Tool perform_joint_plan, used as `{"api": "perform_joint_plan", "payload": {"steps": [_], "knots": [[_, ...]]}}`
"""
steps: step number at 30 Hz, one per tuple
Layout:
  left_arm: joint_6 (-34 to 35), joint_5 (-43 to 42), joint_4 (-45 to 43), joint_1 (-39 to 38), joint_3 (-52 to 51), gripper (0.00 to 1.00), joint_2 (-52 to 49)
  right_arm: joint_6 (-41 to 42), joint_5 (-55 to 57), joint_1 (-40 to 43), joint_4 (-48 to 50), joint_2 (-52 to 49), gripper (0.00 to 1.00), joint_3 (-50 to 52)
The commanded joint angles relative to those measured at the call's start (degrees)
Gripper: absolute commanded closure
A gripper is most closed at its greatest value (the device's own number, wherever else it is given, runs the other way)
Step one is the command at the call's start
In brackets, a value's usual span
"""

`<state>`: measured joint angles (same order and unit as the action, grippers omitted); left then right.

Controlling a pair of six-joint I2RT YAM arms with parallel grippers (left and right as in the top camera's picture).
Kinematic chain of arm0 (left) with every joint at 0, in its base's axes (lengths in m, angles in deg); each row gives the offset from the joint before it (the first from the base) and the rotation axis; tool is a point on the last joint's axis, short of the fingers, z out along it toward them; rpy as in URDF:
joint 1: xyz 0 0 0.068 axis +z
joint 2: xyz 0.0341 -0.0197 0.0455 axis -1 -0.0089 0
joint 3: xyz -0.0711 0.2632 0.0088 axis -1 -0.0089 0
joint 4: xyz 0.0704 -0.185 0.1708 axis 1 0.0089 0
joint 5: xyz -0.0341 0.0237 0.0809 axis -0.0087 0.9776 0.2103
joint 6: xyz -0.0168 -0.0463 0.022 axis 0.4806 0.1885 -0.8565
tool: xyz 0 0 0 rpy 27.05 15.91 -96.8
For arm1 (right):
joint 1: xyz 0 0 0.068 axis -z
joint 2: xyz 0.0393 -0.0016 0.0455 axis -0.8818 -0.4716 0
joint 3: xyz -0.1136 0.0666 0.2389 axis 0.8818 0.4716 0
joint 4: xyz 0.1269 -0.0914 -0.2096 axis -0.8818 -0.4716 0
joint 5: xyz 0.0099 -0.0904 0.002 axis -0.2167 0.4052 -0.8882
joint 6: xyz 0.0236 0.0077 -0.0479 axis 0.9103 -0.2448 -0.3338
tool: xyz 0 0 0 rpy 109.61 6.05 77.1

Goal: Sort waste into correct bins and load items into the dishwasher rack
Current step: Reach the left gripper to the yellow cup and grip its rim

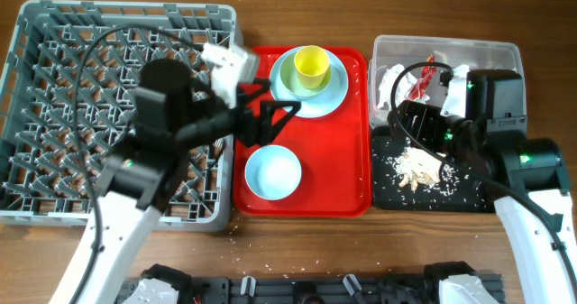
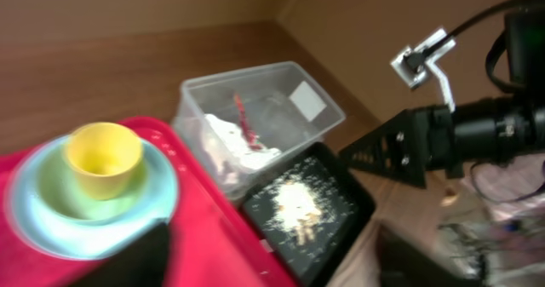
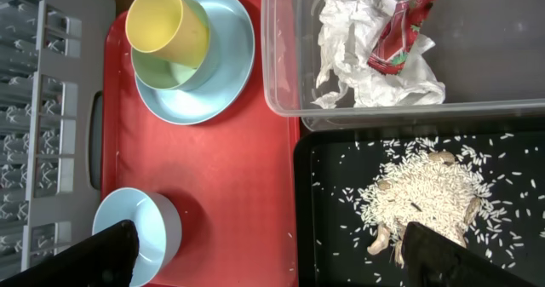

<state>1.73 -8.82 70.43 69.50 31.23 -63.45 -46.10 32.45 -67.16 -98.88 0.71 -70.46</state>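
Note:
The yellow cup (image 1: 311, 63) (image 2: 104, 155) (image 3: 168, 27) stands in a bowl on the pale blue plate (image 1: 335, 92) (image 3: 230, 74). A second blue bowl (image 1: 272, 172) (image 3: 149, 223) sits at the tray's front. The clear tub (image 1: 487, 50) (image 3: 281, 66) holds the napkin (image 1: 389, 80) (image 3: 358, 48) and the red wrapper (image 1: 424, 80) (image 3: 400, 31). Food scraps (image 1: 419, 166) (image 3: 417, 193) lie in the black tray (image 1: 388, 187) (image 3: 332, 236). My left gripper (image 1: 284, 116) (image 2: 281, 266) is open and empty above the tray, left of the plate. My right gripper (image 1: 406, 128) (image 3: 277, 257) is open and empty over the black tray. Fork and chopstick are out of view.
The grey dishwasher rack (image 1: 54, 87) (image 3: 51, 83) fills the left of the table, under my left arm. The flat red serving tray (image 1: 306, 200) (image 3: 230, 176) lies between the rack and the bins. No crumbs lie on the wooden table at the front.

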Motion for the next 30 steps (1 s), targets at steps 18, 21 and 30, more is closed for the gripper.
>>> {"api": "perform_joint_plan", "payload": {"steps": [18, 21, 30], "knots": [[12.90, 42.49, 41.24, -15.91, 73.22, 0.63, -64.63, 0.15, -0.76, 0.13, 0.11, 0.70, 0.00, -0.22], [12.90, 42.77, 40.06, -15.67, 73.22, 0.63, -69.48, 0.15, -0.76, 0.13, 0.11, 0.70, 0.00, -0.22], [12.94, 45.24, 39.30, -15.34, 71.04, 0.73, -74.60, 0.15, -0.76, 0.13, 0.11, 0.70, 0.00, -0.22]]}}
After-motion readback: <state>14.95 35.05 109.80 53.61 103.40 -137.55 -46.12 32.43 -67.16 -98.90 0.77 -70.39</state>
